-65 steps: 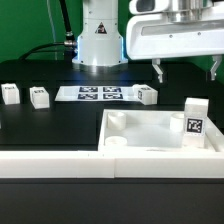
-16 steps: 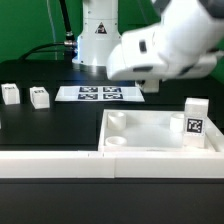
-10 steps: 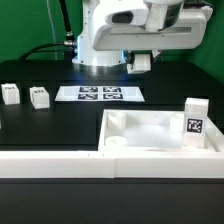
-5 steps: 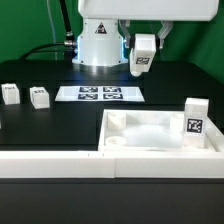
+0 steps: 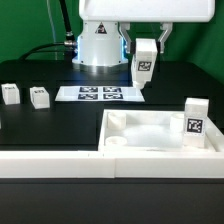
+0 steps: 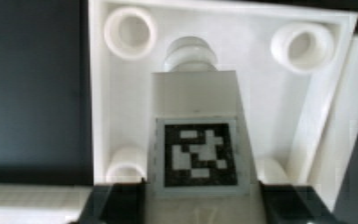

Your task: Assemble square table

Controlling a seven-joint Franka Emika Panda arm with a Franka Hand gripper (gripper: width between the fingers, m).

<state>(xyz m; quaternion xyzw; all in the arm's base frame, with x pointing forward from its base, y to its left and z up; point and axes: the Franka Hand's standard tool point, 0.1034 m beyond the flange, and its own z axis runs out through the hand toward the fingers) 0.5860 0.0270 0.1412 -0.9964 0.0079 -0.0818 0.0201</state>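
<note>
My fingers (image 5: 162,40) are clamped on a leg (image 5: 146,66) - pads on two opposite sides near its upper end, tag face toward the exterior camera. The leg hangs upright in the air, clear of the table (image 5: 60,125), above the exterior view's right end of the marker board (image 5: 100,93) and behind the table top (image 5: 150,156). In the wrist view the leg (image 6: 197,130) runs down from my fingers (image 6: 115,207), with the table top (image 6: 327,120) and its round sockets (image 6: 126,35) beyond it.

The table top lies rim-up near the front. A second leg (image 5: 194,122) stands in its near corner on the exterior view's right. Two loose legs (image 5: 10,93) lie well apart from it on the exterior view's left.

Handling, my read: the leg is a small, rigid plastic block - light, no give, smooth sides that could slip or twist if my grip is off-centre. Flat opposite faces high up are the right hold, leaving the lower end free to enter a socket. The table top looks stiff and light, so it could slide if pushed sideways during seating. Keep the leg plumb.
</note>
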